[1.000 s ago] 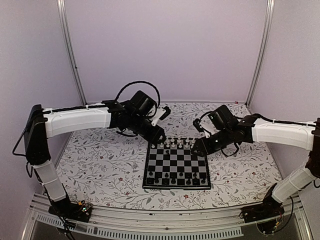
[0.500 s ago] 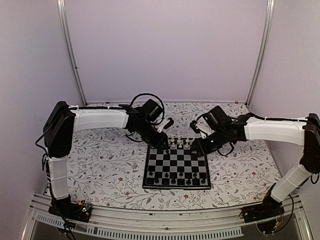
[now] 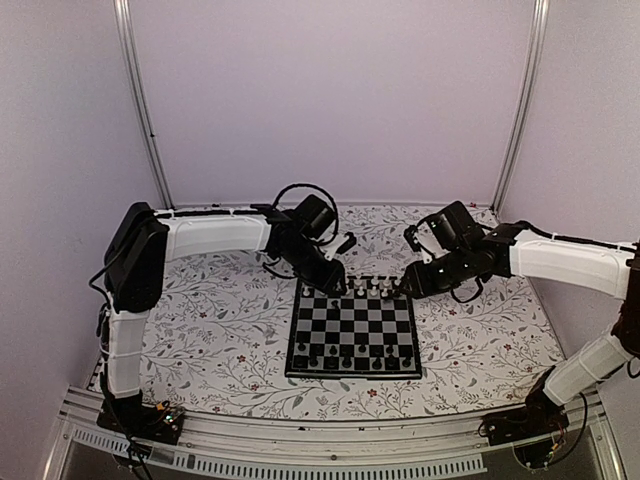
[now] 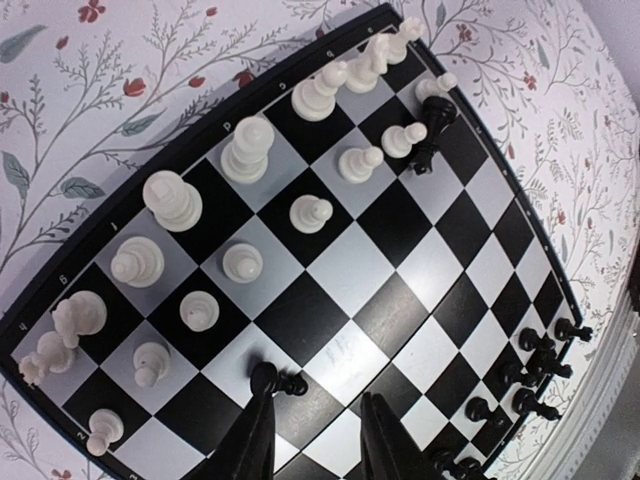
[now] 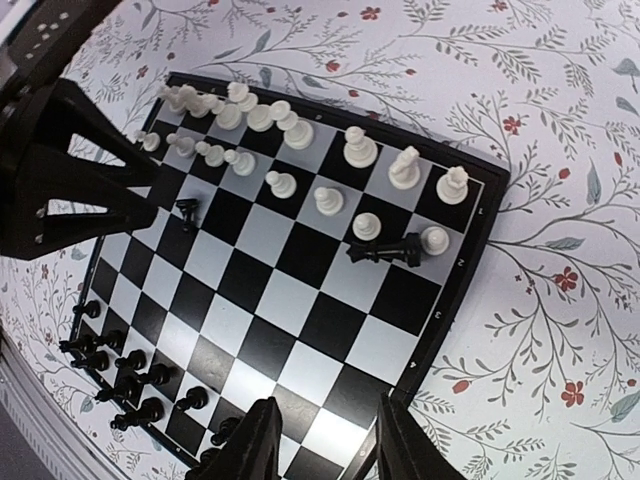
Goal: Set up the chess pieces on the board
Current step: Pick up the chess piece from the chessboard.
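The chess pieces [image 4: 247, 150] are on the board [image 3: 352, 322], which lies flat on the flowered table cover [image 3: 220, 320] in front of both arms. The white pieces [image 5: 360, 150] fill two rows along the far edge, and the black pieces [image 5: 130, 385] crowd the near edge.

The left gripper [image 4: 318, 392] hangs over the far left corner of the board. Its jaws are partly apart with nothing between them. One black pawn [image 4: 290, 382] sits just beside the tip of one finger; whether they touch I cannot tell. The right gripper [image 5: 330, 405] hovers by the far right corner, jaws also apart and empty, touching nothing.

The overhead view shows where the two arms reach the board, but the pieces there are too small to sort. The left wrist view shows the stray pawn close up. The right wrist view shows a taller black piece [image 5: 385, 250] lying on its side among the white pawns, and the left gripper close beside the stray pawn.
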Robot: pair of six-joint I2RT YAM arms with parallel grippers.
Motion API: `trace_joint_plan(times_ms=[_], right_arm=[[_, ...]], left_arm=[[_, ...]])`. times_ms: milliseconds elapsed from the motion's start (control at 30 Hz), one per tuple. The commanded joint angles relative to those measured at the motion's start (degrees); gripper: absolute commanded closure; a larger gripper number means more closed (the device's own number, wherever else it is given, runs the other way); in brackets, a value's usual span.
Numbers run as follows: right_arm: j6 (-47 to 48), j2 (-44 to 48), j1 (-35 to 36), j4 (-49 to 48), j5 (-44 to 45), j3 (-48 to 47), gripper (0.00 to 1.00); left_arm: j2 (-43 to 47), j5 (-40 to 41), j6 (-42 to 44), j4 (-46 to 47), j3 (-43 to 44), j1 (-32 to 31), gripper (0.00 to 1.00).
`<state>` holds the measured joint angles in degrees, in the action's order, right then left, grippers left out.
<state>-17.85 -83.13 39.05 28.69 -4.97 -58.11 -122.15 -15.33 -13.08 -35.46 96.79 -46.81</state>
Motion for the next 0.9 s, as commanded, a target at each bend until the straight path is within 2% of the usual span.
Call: trace_joint_plan(times_ms=[0,367,867], right_arm=[[-1.46,-1.38,-2.57,0.45,0.67,0.8,0.67],[-1.49,-5.98,-3.23,0.67,-2.5,-2.47,0.69],[-2.87,-3.98,-3.14,0.56,-4.26,0.22,0.68]], left_arm=[[-0.11,-0.94,0.78,-0.79,1.2,0.4,0.68],[-0.46,0.61,0.04,-0.75,-0.78,0.48,0.68],[-3.52,0.77,0.79,-2.24,1.29,1.17,0.71]])
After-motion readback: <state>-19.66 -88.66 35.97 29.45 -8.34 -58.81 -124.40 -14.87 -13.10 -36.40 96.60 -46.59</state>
